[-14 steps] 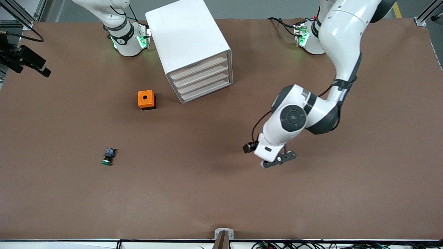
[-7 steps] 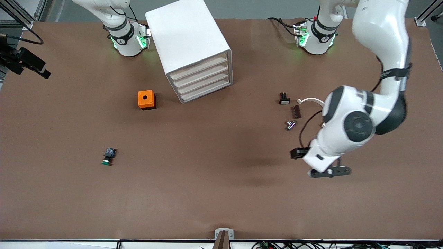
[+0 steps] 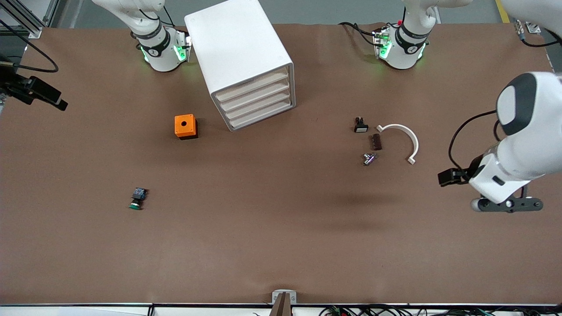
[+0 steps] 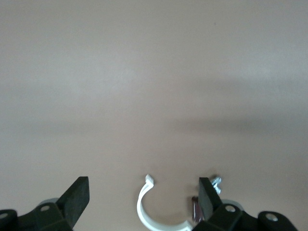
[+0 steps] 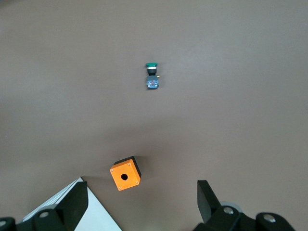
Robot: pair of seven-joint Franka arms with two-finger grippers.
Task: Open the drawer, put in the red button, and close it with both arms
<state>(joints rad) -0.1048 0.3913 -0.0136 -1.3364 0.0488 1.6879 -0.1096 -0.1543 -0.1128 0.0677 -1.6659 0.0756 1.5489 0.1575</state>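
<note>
The left arm's tool (image 4: 143, 192) hangs over the brown tabletop (image 3: 281, 237) at the left arm's end, near a white curved plastic clip (image 3: 399, 126). Its fingers are wide apart and hold nothing. The right arm's tool (image 5: 142, 197) waits up high over the orange box with a hole (image 5: 125, 176), fingers apart too. The white drawer cabinet (image 3: 239, 52) is all shut, so I think opening comes first. No red button shows, only a green-capped button (image 3: 138, 199).

Wide brown counter (image 3: 281, 245) filling the view, grey floor (image 3: 316, 11) along its top edge, aluminium frame posts (image 3: 30, 17) at the corners, cables (image 3: 395, 310) along the near edge, even overhead light with soft shadows
</note>
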